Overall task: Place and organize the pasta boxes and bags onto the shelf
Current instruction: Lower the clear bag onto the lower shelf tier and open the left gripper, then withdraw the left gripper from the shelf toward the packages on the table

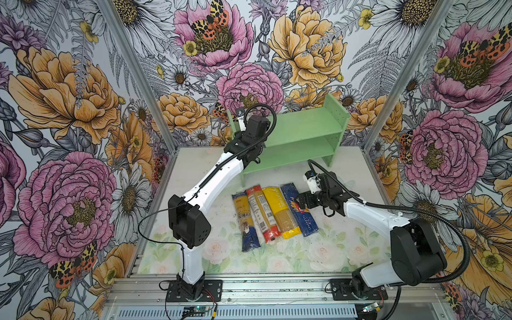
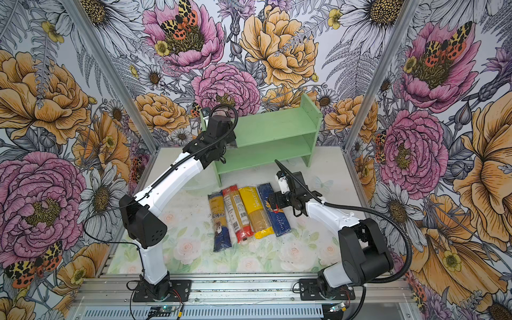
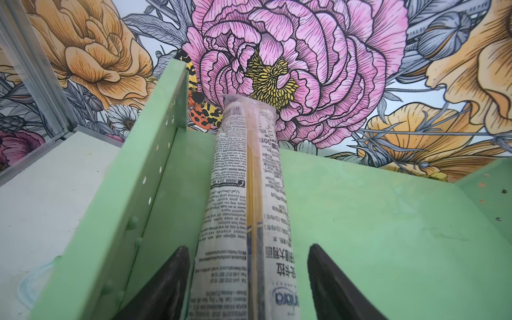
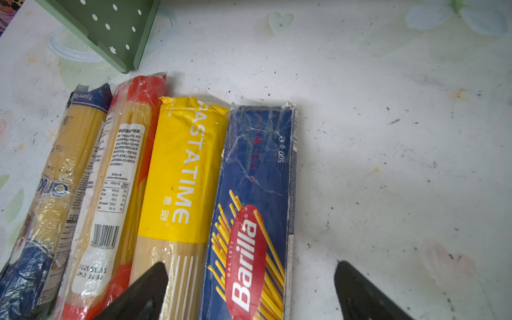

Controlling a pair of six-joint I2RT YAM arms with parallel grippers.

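Clear spaghetti bag [image 3: 243, 194], white print over pale strands, lies on the shelf's [image 3: 374, 221] top board between my left gripper's [image 3: 248, 248] parted, unclamped jaws. My right gripper [image 4: 252, 264] hangs wide open over the Barilla box [image 4: 257, 166].

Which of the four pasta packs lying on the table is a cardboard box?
The dark blue Barilla box, at the row's right end; the other three are plastic bags.

Right tool [image 4: 252, 264] spread wide above Barilla box [image 4: 257, 171]; yellow bag [image 4: 182, 171], red-ended bag [image 4: 122, 171] alongside
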